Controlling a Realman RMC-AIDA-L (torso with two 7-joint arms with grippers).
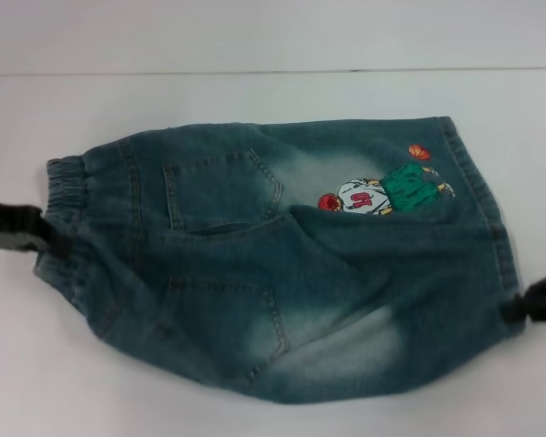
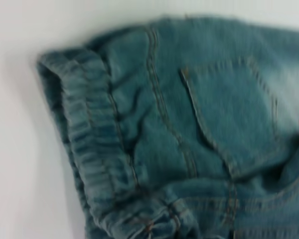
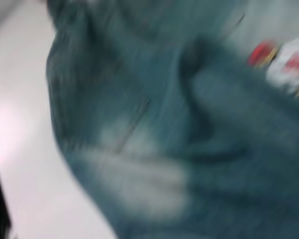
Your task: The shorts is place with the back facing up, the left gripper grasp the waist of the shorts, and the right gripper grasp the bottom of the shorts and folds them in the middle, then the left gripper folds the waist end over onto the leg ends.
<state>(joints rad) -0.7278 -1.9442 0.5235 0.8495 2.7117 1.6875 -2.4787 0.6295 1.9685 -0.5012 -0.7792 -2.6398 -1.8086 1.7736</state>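
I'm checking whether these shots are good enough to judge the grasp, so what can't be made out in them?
- Left gripper: head view, cut off by the picture's edge at the waist of the shorts; fingers not discernible.
- Right gripper: head view, cut off by the edge at the bottom of the shorts; grip unclear.
- Shorts: right wrist view, motion blur hides seams and hems.
- The left wrist view doesn't show its own fingers; the right shows only part of one.
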